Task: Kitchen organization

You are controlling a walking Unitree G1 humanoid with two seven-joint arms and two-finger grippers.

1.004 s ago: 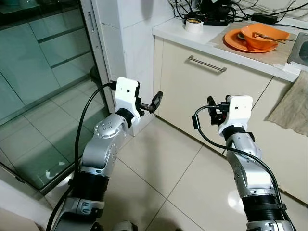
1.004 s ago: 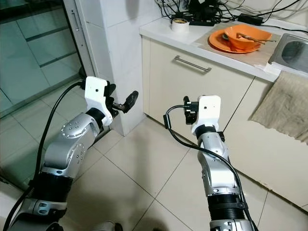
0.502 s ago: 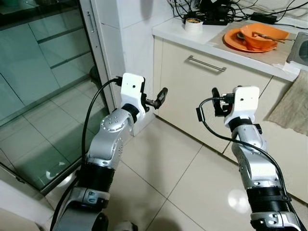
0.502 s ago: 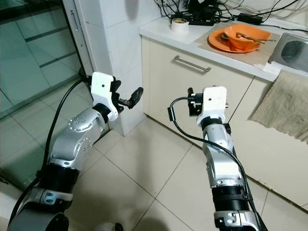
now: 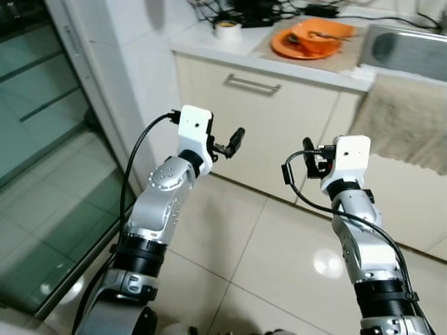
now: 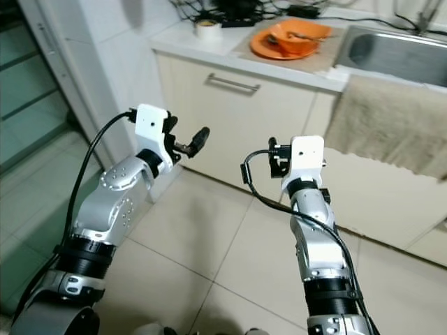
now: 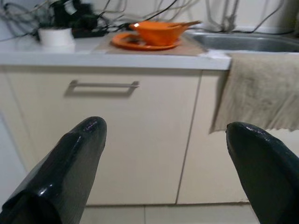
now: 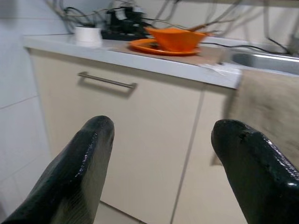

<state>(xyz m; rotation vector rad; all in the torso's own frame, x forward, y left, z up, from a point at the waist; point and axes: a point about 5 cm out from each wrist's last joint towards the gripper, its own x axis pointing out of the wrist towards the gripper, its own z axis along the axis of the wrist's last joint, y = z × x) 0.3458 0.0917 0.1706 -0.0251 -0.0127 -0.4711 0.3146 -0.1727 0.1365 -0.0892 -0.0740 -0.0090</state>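
Camera swung rightward; glossy orange bowl (image 5: 320, 31)

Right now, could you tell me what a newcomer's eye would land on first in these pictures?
Most likely the orange bowl on its orange plate, bright on the pale counter beside the steel sink. Next, the two silver arms raised before the cabinet, left claw and right claw both open and empty. A beige towel hangs over the counter's edge below the sink.

Cream cabinet (image 5: 279, 132) with a metal bar handle (image 5: 253, 84) ahead of me, white tabletop (image 5: 209, 46) above. Glossy beige floor tiles (image 5: 272, 244), white tiled wall (image 5: 133, 77) and glass door (image 5: 35, 160) on my left.
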